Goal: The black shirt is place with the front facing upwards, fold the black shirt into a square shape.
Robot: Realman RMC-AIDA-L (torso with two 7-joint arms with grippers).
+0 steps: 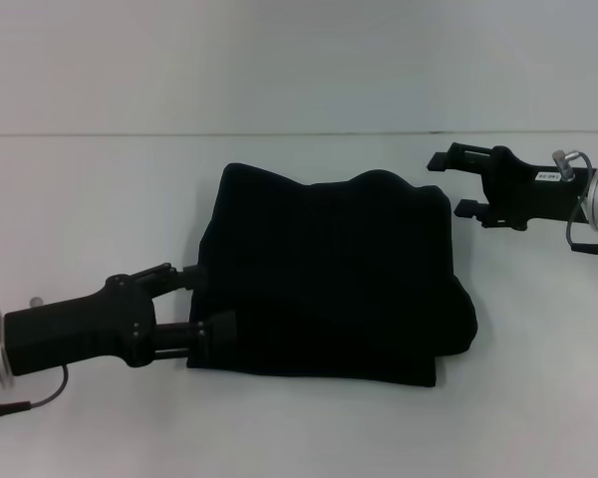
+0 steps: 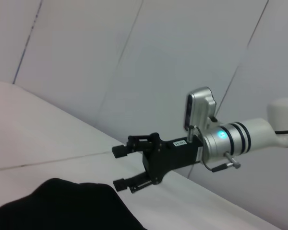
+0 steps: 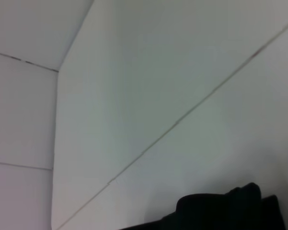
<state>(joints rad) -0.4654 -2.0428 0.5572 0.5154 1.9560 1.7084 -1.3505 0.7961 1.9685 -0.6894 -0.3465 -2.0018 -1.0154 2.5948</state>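
Observation:
The black shirt (image 1: pixel 329 274) lies folded into a rough, lumpy square in the middle of the white table (image 1: pixel 100 199); no lettering or neck label shows. My left gripper (image 1: pixel 201 301) is at the shirt's left edge, well above the table, its fingers spread apart over the cloth. My right gripper (image 1: pixel 450 184) is open and empty, just off the shirt's far right corner, apart from it. The left wrist view shows the right gripper (image 2: pixel 119 167) open above the table and an edge of the shirt (image 2: pixel 62 206). The right wrist view shows only a bit of the shirt (image 3: pixel 221 213).
A white wall (image 1: pixel 299 60) stands behind the table's far edge. White table surface shows on all sides of the shirt.

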